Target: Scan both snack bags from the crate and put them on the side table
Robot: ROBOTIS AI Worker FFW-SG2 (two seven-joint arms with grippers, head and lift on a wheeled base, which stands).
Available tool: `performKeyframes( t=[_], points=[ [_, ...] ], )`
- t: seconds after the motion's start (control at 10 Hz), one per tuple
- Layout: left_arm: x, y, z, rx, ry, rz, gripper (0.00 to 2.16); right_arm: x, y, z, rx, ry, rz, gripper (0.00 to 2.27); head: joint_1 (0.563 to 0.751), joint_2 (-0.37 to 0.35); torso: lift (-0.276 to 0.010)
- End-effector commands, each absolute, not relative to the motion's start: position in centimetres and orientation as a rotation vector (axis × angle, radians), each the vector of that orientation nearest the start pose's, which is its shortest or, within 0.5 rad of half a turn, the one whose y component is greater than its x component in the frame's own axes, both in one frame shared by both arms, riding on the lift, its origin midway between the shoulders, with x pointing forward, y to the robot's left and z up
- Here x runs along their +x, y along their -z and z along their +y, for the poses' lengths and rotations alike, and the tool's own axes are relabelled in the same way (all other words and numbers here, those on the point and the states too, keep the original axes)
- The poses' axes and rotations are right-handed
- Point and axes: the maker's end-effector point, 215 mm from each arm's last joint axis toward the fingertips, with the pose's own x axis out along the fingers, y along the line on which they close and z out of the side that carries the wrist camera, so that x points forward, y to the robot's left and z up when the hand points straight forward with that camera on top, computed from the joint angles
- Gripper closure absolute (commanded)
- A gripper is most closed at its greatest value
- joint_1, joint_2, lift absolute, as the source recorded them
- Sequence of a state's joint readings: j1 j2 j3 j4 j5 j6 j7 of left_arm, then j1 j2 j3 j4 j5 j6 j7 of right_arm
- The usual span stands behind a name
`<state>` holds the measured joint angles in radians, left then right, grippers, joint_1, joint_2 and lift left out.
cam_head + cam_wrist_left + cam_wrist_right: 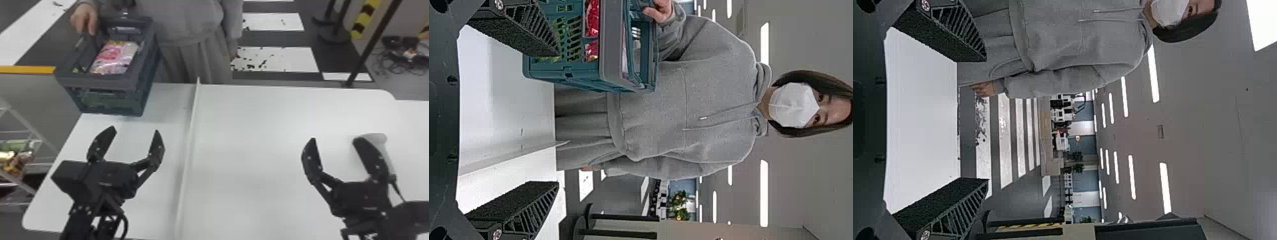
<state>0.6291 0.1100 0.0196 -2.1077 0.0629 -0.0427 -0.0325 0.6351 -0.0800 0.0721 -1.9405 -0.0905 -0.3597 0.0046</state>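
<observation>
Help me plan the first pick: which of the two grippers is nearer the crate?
The left gripper: it is open, on the same side of the white divider as the crate. The right gripper is on the other side, near the scanner.

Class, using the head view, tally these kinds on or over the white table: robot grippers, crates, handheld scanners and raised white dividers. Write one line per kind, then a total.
Grippers: 2 (left gripper, right gripper)
Crate: 1
Handheld scanner: 1
Raised white divider: 1
Total: 5
</observation>
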Motion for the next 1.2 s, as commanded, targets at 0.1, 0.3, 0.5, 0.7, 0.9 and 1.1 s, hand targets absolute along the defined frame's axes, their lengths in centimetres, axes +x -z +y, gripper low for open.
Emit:
performKeyframes(
  t=[0.1,0.3,0.5,0.7,0.9,1.1],
  points=[
    [40.82,34.63,23.64,0.037,0.073,0.054,0.07,38.86,34.49,-20.26,0.068,-0.084,-0.087,0.07,0.695,0.048,-0.087],
    [40.82,34.53,23.64,0.037,0.073,0.051,0.07,38.86,34.49,-20.26,0.068,-0.084,-0.087,0.07,0.695,0.048,-0.087],
    [40.82,34.63,23.61,0.037,0.075,0.054,0.07,38.91,34.43,-20.26,0.068,-0.084,-0.089,0.07,0.695,0.048,-0.087],
    [40.81,34.71,23.65,0.037,0.073,0.055,0.07,38.91,34.43,-20.26,0.068,-0.084,-0.089,0.07,0.695,0.048,-0.087],
    [40.81,34.71,23.65,0.037,0.073,0.055,0.07,38.91,34.52,-20.17,0.069,-0.085,-0.085,0.07,0.695,0.048,-0.087],
    [40.83,34.51,23.82,0.033,0.066,0.049,0.08,38.91,34.52,-20.17,0.069,-0.085,-0.085,0.07,0.695,0.050,-0.087]
  ],
)
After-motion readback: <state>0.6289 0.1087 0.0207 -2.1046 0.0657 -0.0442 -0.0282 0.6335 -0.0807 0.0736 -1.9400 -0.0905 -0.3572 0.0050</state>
